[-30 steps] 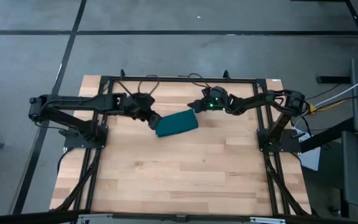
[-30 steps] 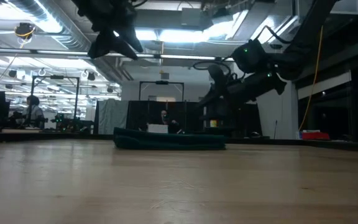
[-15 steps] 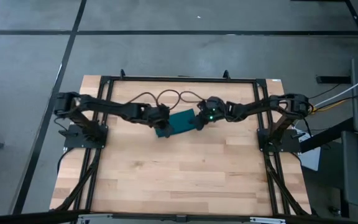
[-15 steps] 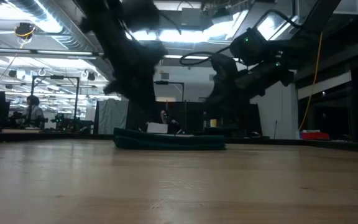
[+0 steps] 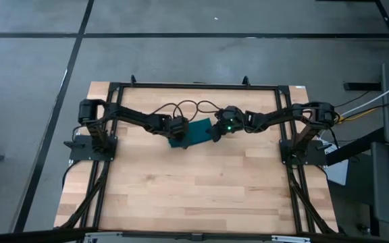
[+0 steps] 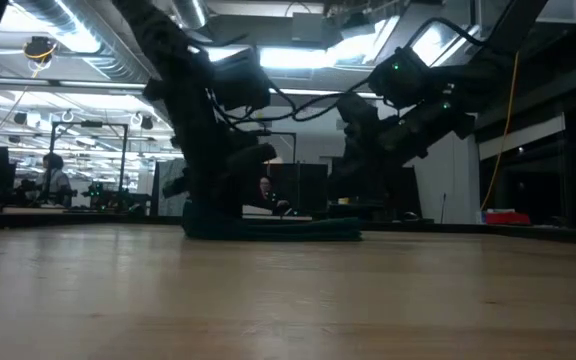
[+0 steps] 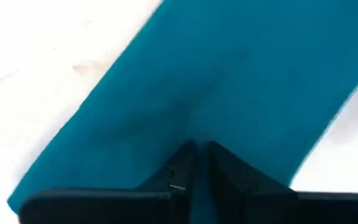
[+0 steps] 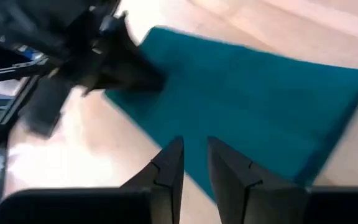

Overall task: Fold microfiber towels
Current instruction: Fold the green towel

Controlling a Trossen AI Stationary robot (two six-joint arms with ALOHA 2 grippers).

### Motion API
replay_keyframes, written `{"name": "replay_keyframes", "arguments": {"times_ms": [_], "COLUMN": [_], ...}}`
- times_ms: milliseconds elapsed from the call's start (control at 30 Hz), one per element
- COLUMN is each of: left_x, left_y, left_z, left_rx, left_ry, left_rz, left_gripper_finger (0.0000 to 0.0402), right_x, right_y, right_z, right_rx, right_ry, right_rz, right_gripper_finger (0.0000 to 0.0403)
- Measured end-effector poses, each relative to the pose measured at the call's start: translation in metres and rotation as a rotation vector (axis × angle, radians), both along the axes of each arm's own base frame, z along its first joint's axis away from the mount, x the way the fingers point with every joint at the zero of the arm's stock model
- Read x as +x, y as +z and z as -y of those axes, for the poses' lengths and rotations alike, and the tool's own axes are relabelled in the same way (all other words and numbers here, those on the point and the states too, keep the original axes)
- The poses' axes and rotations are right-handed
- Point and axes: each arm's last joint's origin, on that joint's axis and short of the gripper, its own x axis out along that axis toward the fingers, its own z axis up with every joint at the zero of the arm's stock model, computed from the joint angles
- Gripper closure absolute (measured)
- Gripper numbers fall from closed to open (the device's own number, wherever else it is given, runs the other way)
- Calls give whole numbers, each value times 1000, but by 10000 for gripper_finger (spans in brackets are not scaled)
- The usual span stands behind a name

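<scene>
Left gripper has dropped onto the towel (image 5: 193,131), right one hovers over it; left gripper (image 7: 194,163) pinches its edge; right gripper (image 8: 194,160) nearly closed, grip unclear.

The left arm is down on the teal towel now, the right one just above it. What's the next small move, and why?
Probably lift the left end effector slightly: its tips look pinched together on the towel at its left end. The right end effector hovers over the opposite end, its tips a little apart.

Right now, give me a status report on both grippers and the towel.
Left gripper pinched on the towel, at its left end. Right gripper over its right end, fingers slightly apart, no grip seen. Towel flat on the table. Nothing in the way.
</scene>
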Motion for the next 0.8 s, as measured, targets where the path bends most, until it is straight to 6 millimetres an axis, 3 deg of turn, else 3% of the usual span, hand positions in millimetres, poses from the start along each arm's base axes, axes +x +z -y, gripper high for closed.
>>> {"name": "replay_keyframes", "arguments": {"times_ms": [267, 467, 600, 800], "left_x": [-23, -22, -30, -65], "left_y": [-25, -28, -20, 6], "left_z": [3, 39, 64, 84], "left_rx": [-33, -54, -79, 5], "left_ry": [51, -17, -57, -47], "left_rz": [62, 74, 34, -85], "left_gripper_finger": [384, 385, 385, 373], "right_x": [7, 10, 8, 2], "right_y": [4, 11, 18, 35], "right_z": [-22, -53, -70, -76], "right_rx": [62, 109, 122, 39], "right_ry": [70, 144, 183, 169], "right_rz": [54, 75, 83, 118], "right_gripper_finger": [315, 319, 329, 338]}}
